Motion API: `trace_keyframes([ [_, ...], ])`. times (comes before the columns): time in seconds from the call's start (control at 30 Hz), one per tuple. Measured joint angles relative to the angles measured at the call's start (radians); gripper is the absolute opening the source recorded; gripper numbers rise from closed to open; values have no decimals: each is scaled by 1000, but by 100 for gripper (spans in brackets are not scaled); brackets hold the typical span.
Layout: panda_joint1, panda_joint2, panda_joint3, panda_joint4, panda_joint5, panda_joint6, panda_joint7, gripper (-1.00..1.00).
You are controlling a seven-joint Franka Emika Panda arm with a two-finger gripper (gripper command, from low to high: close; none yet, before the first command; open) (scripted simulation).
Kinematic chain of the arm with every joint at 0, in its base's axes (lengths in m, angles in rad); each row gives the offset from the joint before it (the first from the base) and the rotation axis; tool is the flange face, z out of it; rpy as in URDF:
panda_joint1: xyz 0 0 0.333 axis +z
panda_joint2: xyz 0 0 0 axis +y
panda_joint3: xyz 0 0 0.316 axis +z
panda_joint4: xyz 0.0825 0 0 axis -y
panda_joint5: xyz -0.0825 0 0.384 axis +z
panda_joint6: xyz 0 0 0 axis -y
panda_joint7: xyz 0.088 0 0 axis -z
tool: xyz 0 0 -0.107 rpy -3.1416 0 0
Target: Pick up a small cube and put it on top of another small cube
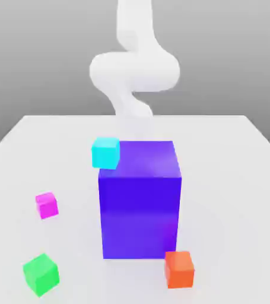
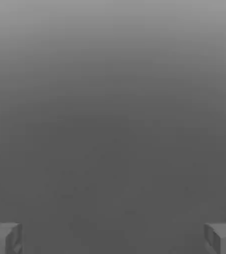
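A white table (image 1: pixel 18 139) is carrying five cubes in the exterior view. A large blue-violet cube (image 1: pixel 140 199) is standing near the middle, much taller than the rest. Taking it as the centre of a clock face laid over that view, a small cyan cube (image 1: pixel 105 152) is sitting at about eleven o'clock, overlapping the big cube's upper corner in the picture; whether the two are touching cannot be told from here.

The small magenta cube (image 1: pixel 46 205) is lying on the table at about nine o'clock, well apart from the big cube and with bare table all round it. Nothing is touching it.

A small green cube (image 1: pixel 41 274) is resting at about eight o'clock, close to the near edge of the table, and is sitting below the magenta one in the picture, apart from it. A small orange cube (image 1: pixel 179 269) is sitting at about five o'clock, just beside the big cube's lower corner.

At twelve o'clock, behind the big cube, the white arm (image 1: pixel 134 71) is rising in a curved shape over the far part of the table, well above the cubes.

In the hand view, the gripper (image 2: pixel 113 238) is showing two grey fingertips (image 2: pixel 3 238), one at each side of the frame. They are standing wide apart with nothing between them, and a plain grey surface is lying ahead of them.
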Motion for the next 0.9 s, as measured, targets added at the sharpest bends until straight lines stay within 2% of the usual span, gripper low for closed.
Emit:
trace_keyframes([
  [0.37, -265, 312, -111, -285, -98, 256, 150, 0],
  [0.63, -430, 534, -235, -488, -125, 440, 222, 0],
  [0.77, -482, 648, -303, -585, -77, 535, 213, 0],
  [0.83, -478, 718, -300, -592, 1, 591, 166, 0],
  [0.9, -515, 791, -236, -583, 113, 648, 90, 0],
])
